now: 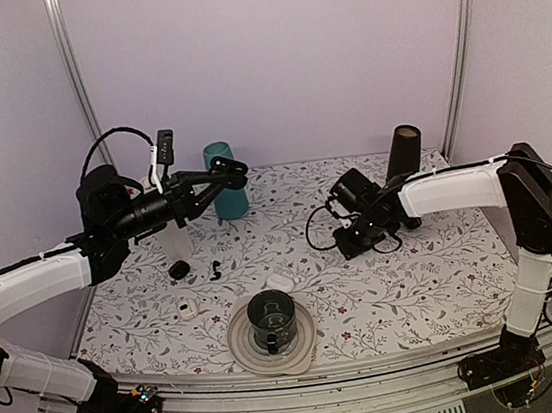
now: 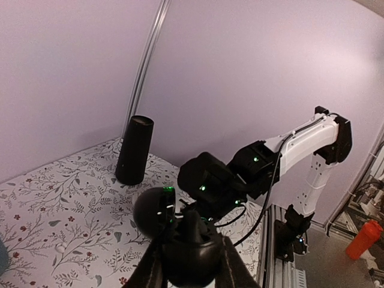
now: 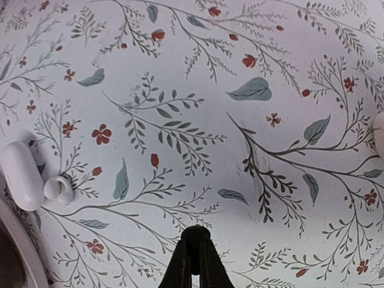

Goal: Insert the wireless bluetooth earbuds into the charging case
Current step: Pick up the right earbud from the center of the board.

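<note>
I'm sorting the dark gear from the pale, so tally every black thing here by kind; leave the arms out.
Pods: 2, a loose pod on the cloth and a held pod in the left gripper
Earbud: 1
Mug: 1
Cylinder: 1
Total: 5

Hook-shaped black earbud (image 1: pixel 216 269) lies near one black pod (image 1: pixel 179 270); another pod (image 2: pixel 192 264) held aloft.

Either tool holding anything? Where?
Left tool pinches a black rounded case by its sides. Right tool is shut, nothing visible between its fingers.
</note>
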Controlling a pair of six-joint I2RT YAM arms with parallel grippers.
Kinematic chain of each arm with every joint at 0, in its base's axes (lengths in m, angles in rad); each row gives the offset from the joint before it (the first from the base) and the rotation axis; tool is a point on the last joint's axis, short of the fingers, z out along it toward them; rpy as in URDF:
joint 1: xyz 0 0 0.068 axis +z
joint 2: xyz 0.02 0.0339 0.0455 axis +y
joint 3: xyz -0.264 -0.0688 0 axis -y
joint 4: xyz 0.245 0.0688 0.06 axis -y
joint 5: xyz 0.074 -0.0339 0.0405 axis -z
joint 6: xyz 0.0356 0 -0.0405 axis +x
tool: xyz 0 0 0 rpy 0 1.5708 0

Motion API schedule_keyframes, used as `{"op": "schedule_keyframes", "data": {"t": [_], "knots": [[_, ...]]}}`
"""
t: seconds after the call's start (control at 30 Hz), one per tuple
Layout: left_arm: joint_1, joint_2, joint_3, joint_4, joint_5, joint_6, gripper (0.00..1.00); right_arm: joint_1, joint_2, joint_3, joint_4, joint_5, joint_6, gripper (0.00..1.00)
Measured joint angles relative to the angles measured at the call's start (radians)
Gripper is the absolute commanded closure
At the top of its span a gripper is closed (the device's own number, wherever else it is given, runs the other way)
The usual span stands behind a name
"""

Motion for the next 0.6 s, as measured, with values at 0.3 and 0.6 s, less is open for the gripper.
{"op": "schedule_keyframes", "data": {"t": [0.3, 0.6], "knots": [[0.0, 0.076, 0.019, -0.04, 0.086, 0.038, 1.0, -0.005, -0.187, -0.006, 0.064, -0.166, -0.064, 0.97], [0.001, 0.138, 0.071, -0.068, 0.204, 0.07, 1.0, -0.005, -0.362, -0.024, 0.127, -0.365, -0.131, 0.97]]}}
